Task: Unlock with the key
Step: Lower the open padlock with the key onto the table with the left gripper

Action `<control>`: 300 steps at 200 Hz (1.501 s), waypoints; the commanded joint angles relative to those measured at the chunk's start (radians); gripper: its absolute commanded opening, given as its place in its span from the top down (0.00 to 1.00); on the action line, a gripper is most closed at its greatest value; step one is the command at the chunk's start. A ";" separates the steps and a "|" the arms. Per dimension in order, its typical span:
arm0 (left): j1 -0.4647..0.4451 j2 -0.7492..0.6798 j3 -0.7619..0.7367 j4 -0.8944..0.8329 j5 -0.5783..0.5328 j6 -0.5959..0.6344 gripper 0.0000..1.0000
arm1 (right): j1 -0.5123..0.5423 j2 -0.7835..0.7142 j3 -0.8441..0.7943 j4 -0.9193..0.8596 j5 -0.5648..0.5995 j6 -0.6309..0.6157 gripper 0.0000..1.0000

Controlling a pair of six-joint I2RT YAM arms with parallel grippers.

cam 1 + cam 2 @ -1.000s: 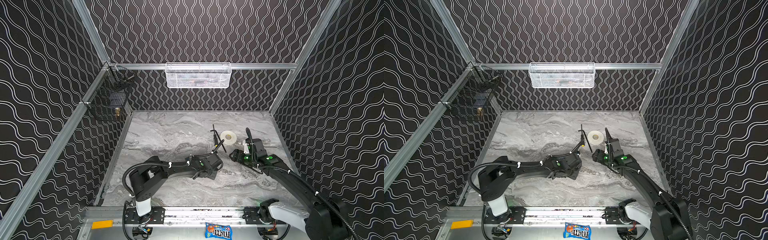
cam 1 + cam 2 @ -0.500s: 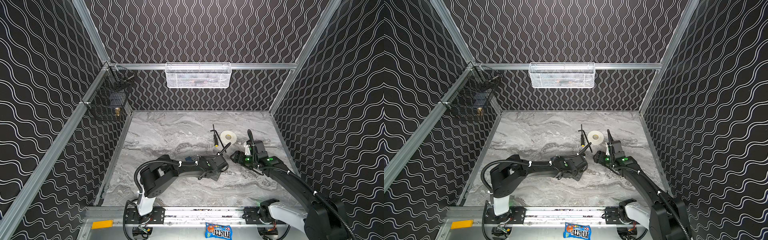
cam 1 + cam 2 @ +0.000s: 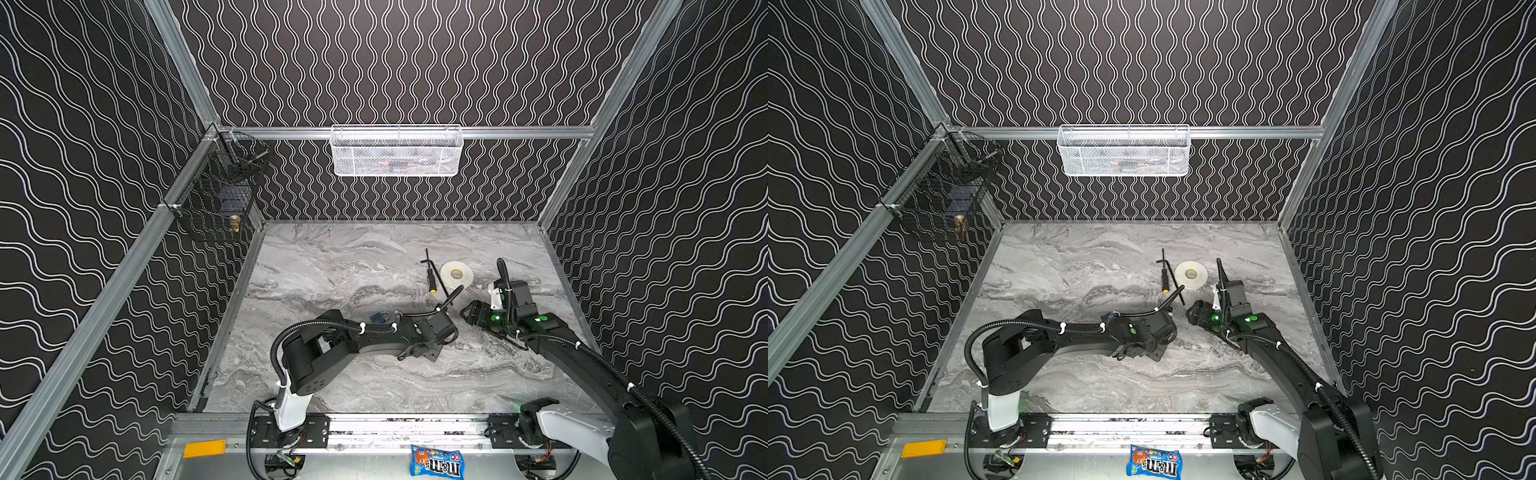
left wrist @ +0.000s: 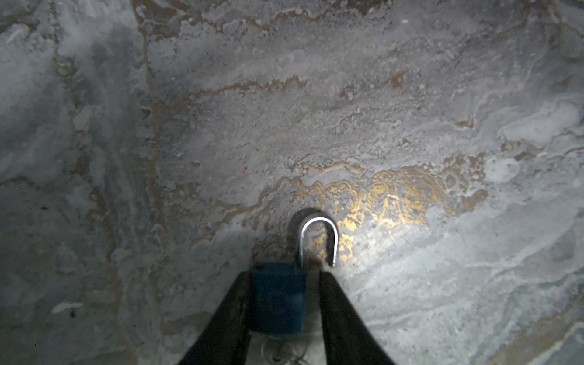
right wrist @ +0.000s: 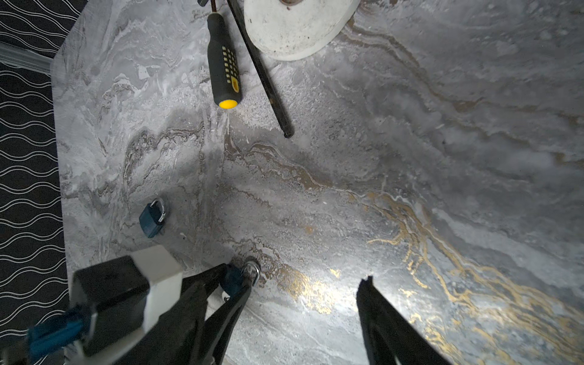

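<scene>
Wavy black walls (image 3: 395,62) — marbled floor (image 3: 332,266)

The left arm (image 3: 374,338) lies low over the bench (image 3: 332,270), its forearm running toward 3 o'clock. The left gripper (image 4: 284,275) points down, fingers (image 4: 335,303) partly spread. The right arm (image 3: 582,361) stretches from 5 o'clock toward 10 o'clock. The right gripper (image 3: 468,312) has its fingers (image 5: 379,316) wide apart.
</scene>
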State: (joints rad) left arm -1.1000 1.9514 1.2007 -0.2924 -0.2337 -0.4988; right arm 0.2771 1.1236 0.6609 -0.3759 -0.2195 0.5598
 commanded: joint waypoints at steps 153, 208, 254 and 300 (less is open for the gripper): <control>-0.001 0.011 0.019 -0.087 0.056 0.015 0.34 | -0.005 -0.013 -0.007 0.019 -0.024 -0.013 0.23; 0.002 -0.061 -0.017 -0.055 0.115 0.002 0.17 | -0.005 0.007 -0.016 0.037 -0.085 -0.020 0.26; 0.003 -0.125 -0.095 0.022 0.169 0.014 0.18 | -0.001 0.031 -0.048 0.082 -0.159 -0.001 0.36; 0.040 -0.158 -0.167 0.108 0.182 -0.029 0.29 | 0.001 0.025 -0.063 0.092 -0.174 -0.003 0.41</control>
State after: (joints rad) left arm -1.0760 1.8023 1.0462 -0.2481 -0.0498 -0.4973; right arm 0.2756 1.1545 0.6037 -0.3202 -0.3679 0.5568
